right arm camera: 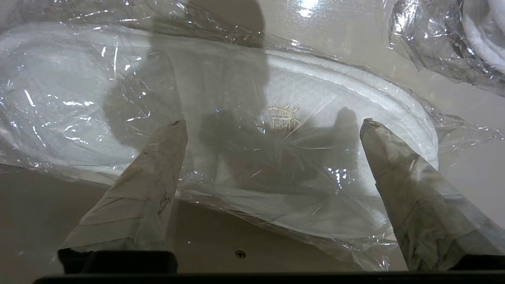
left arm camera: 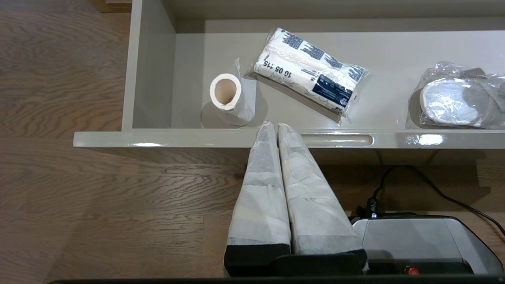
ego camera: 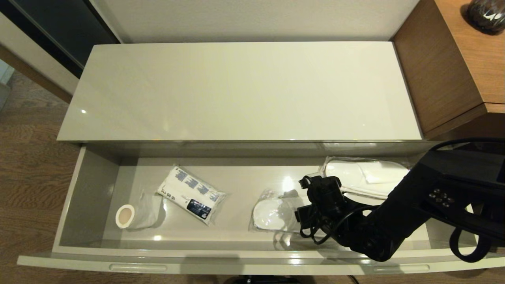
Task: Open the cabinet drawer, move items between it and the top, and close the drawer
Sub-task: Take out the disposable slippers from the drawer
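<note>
The cabinet drawer (ego camera: 236,262) stands pulled out below the bare glossy top (ego camera: 236,90). Inside lie a white bundle with blue print (ego camera: 191,193) (left arm camera: 311,69), a pack of white slippers in clear plastic (ego camera: 272,213) (right arm camera: 315,90), and a second slipper pack (ego camera: 367,175) at the back right. My right arm (ego camera: 394,221) reaches into the drawer. Its gripper (right arm camera: 272,123) hangs open just over the nearer slipper pack, one finger on each side, holding nothing. My left gripper (left arm camera: 275,125) is shut and empty, parked in front of the drawer's front edge (left arm camera: 158,138).
A wrapped paper roll (ego camera: 128,216) (left arm camera: 227,94) lies at the drawer's left end. A brown wooden unit (ego camera: 442,71) adjoins the cabinet on the right, with a dark object (ego camera: 487,14) on it. Wood floor surrounds the drawer, and my base (left arm camera: 414,244) is below its front.
</note>
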